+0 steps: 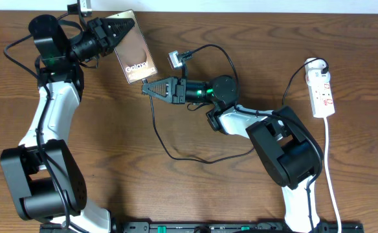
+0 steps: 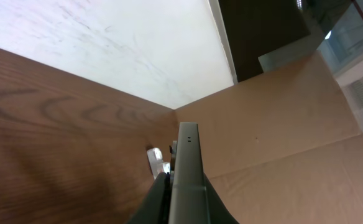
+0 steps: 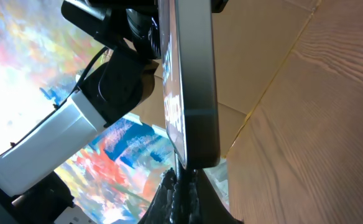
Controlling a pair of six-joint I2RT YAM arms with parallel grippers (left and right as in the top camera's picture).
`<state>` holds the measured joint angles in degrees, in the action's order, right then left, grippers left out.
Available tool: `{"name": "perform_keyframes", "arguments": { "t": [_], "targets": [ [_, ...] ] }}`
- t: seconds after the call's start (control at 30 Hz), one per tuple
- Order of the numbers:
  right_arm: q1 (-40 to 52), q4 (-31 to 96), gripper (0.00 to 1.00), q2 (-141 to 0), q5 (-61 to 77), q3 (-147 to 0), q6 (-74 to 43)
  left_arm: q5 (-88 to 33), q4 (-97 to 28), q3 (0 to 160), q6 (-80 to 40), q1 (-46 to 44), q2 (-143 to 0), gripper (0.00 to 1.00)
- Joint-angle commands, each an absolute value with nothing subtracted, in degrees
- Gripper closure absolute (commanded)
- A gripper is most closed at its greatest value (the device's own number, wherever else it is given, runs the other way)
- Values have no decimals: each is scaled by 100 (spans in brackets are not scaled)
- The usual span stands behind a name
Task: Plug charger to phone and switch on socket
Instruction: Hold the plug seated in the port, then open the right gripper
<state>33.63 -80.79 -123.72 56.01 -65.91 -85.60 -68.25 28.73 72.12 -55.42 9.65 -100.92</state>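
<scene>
The bronze-brown phone (image 1: 136, 59) with white "Galaxy" lettering is at the back left, tilted. My left gripper (image 1: 118, 29) is shut on its far end; the left wrist view shows the phone edge-on (image 2: 188, 168) between the fingers (image 2: 183, 186). My right gripper (image 1: 147, 87) points left, its tips right at the phone's near end. It is shut on the connector end of the thin black charger cable (image 1: 154, 120). In the right wrist view the closed tips (image 3: 184, 177) meet the phone's bottom edge (image 3: 194, 93). The white socket (image 1: 322, 94) lies at the far right, away from both grippers.
The charger cable loops across the table's middle (image 1: 195, 157) under the right arm. A small silver-and-black camera (image 1: 175, 60) with a black lead is mounted on the right gripper; the white socket shows in the left wrist view (image 2: 156, 160). The socket's white cord (image 1: 331, 175) runs toward the front edge.
</scene>
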Motion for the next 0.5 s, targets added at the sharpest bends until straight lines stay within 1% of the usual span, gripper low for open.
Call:
{"name": "perform_keyframes", "arguments": {
  "t": [0.0, 0.47],
  "targets": [
    [3343, -8084, 99, -12366, 5299, -6670, -8604, -7220, 2921, 7258, -5614, 954, -9998, 93],
    [3343, -8162, 99, -12366, 5205, -6670, -8676, -7288, 2897, 7242, -5590, 956, -9998, 93]
  ]
}}
